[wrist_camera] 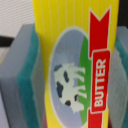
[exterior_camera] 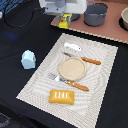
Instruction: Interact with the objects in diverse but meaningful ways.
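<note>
While its grey-and-green pads (wrist_camera: 20,80) flank it, the hand (exterior_camera: 64,21) clamps the glossy yellow packet (wrist_camera: 75,65).

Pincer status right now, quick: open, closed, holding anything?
Pincer: closed on the yellow butter packet, with a padded finger pressed against each side of it in the wrist view.

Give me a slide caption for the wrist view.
Close-up: yellow butter packet with cow picture and red "BUTTER" banner, clamped between the end effector's teal-and-grey padded fingers.
</note>
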